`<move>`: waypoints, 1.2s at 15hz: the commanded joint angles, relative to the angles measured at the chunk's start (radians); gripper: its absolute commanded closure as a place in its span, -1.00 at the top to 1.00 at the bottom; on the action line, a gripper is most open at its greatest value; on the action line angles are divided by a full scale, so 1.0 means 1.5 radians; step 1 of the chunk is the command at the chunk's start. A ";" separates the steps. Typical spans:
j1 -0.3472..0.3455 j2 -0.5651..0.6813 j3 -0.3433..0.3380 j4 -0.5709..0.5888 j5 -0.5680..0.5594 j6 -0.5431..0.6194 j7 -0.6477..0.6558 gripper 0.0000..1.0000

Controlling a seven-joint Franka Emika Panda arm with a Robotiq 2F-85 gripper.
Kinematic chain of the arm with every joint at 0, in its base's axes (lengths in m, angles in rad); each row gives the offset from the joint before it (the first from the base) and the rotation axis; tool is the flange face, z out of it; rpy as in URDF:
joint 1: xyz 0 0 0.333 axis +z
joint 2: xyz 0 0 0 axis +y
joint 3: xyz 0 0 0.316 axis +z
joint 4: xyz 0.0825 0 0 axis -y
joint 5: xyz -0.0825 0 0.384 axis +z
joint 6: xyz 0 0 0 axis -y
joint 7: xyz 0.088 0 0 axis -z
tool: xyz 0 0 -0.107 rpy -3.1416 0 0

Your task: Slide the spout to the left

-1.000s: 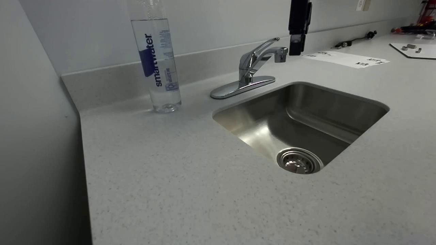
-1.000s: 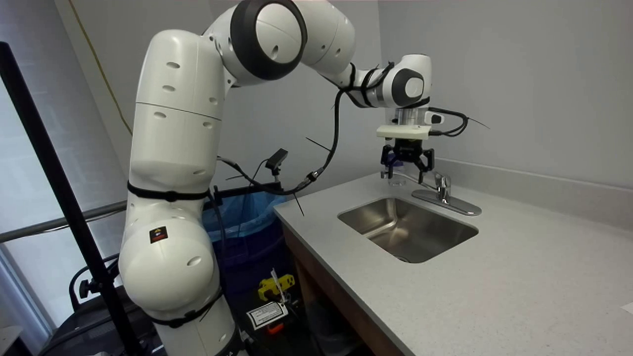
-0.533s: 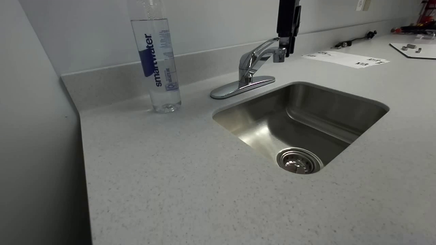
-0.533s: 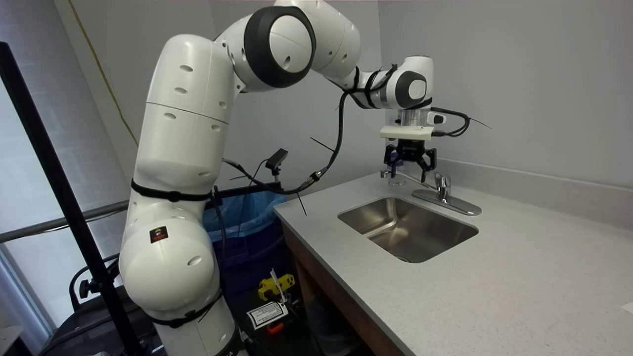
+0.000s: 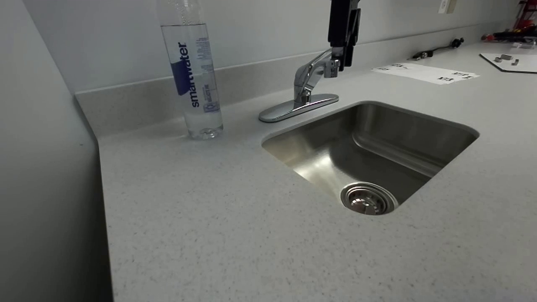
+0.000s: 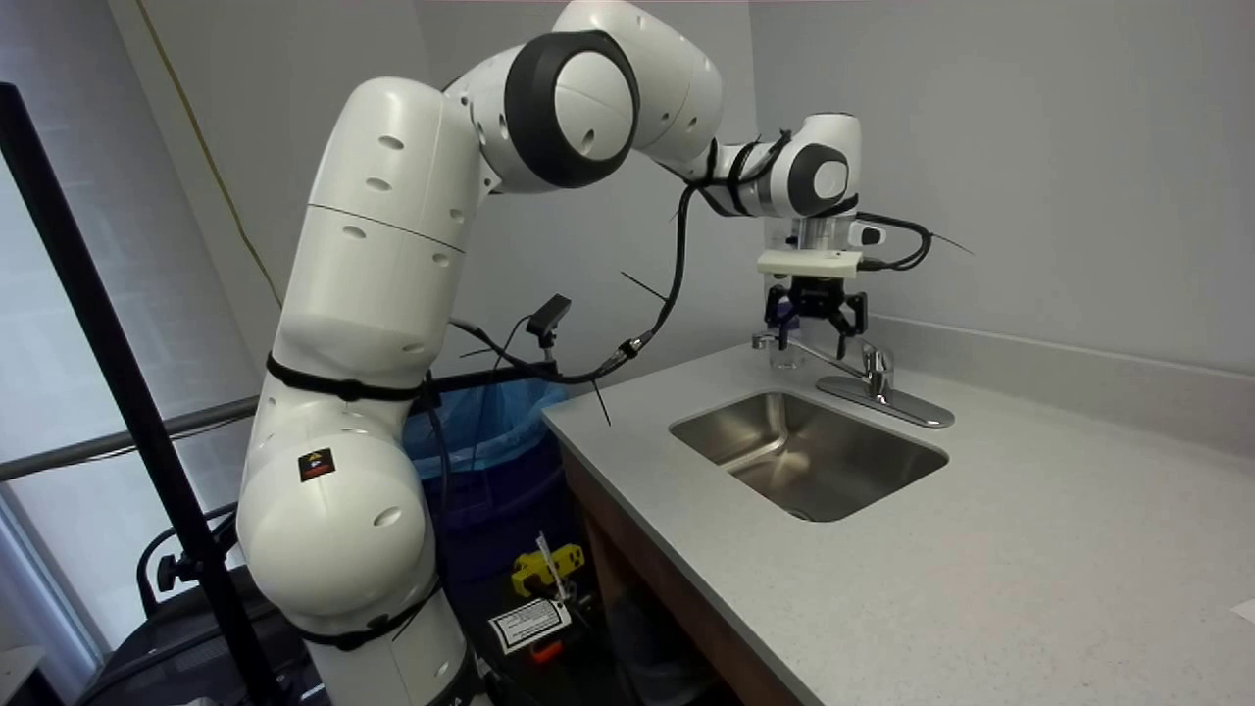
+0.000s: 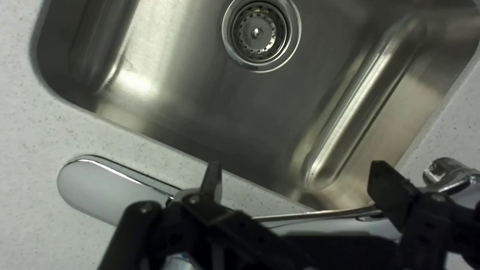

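Speckled pale countertop (image 5: 188,218) spread before a plain gray wall (image 5: 260,33). On it, the chrome spout (image 5: 320,68) arched from its oval base (image 5: 293,108), and in the wrist view its tip (image 7: 444,168) showed just outside the edge of the sink (image 5: 402,121). Close by hung the gripper (image 7: 296,178), its 2 black fingers (image 7: 392,191) spread well apart; whether either touched the spout could not be told. Inside the sink sat 1 round drain (image 7: 258,32). Farther out, 1 water bottle (image 5: 191,84) stood upright, and white paper (image 5: 423,72) lay flat.
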 commanded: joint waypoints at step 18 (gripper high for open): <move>0.028 0.121 0.004 0.214 0.019 0.050 0.115 1.00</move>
